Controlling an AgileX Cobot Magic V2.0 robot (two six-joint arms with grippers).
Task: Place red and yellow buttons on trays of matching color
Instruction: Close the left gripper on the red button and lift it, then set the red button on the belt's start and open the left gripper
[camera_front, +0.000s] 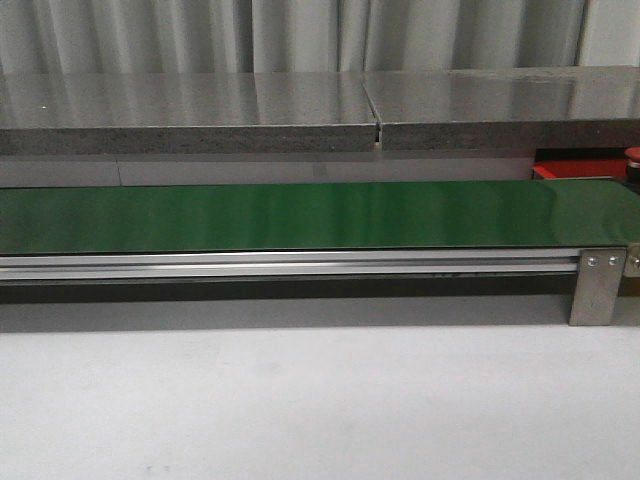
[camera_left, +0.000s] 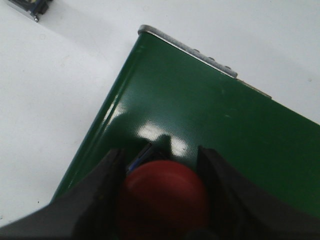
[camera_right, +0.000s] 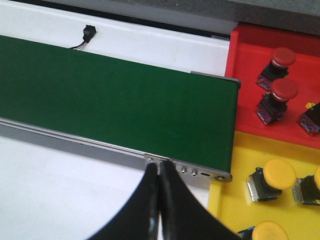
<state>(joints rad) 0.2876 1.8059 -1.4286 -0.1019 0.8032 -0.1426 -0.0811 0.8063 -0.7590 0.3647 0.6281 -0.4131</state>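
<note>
- Where the left wrist view looks down past its own fingers, we see the left gripper (camera_left: 162, 192) closed on a red button (camera_left: 165, 200); the dark fingers (camera_left: 107, 180) press against both sides of its round cap
- We see this held red button hanging over the end of the green belt (camera_left: 200, 120), near the belt's metal end rail (camera_left: 187, 47), with white table (camera_left: 55, 90) beside the belt
- We find the right gripper (camera_right: 159, 172) with its fingers pressed together and nothing between them, over the near rail of the belt (camera_right: 115, 107) close to its end
- We locate the red tray (camera_right: 245, 75) just past the belt end, carrying two red-capped buttons (camera_right: 280, 57) on dark bodies; one more dark body sits at the frame edge, its cap colour hidden from us
- We locate the yellow tray (camera_right: 230, 210) directly beside the red tray, their edges touching, carrying yellow buttons (camera_right: 277, 172); at least three yellow caps show, some cut by the frame
- From the front view we see the belt (camera_front: 300, 215) running across the table (camera_front: 300, 400) below a grey shelf (camera_front: 190, 110), with a corner of the red tray (camera_front: 575, 170) at the far right; neither arm shows there
</note>
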